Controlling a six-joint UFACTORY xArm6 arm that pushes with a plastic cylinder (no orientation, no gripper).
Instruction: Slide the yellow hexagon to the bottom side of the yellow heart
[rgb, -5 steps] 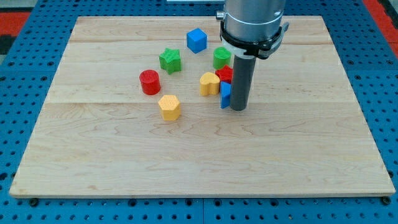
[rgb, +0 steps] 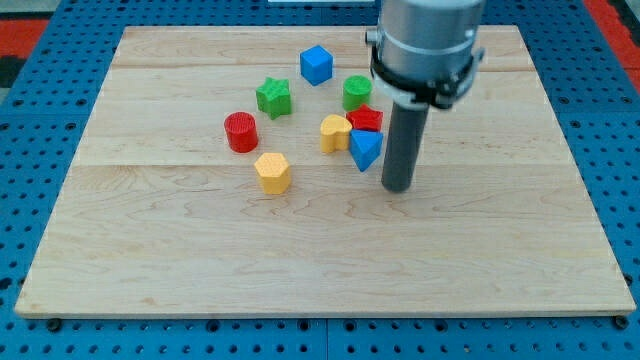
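Note:
The yellow hexagon (rgb: 273, 172) lies on the wooden board (rgb: 150, 250), left of centre. The yellow heart (rgb: 335, 133) sits up and to its right, touching a blue triangular block (rgb: 365, 149) on its right. My tip (rgb: 398, 188) is on the board just right of and below the blue triangular block, well to the right of the yellow hexagon. The rod rises from it to the arm's grey body at the view's top.
A red block (rgb: 365, 120) sits above the blue triangular one. A green cylinder (rgb: 357, 92), a blue cube (rgb: 316, 64), a green star (rgb: 273, 97) and a red cylinder (rgb: 240, 131) lie around the heart.
My tip has moved to the right and slightly down, away from the blue triangular block, which now shows fully. The blocks have not visibly moved.

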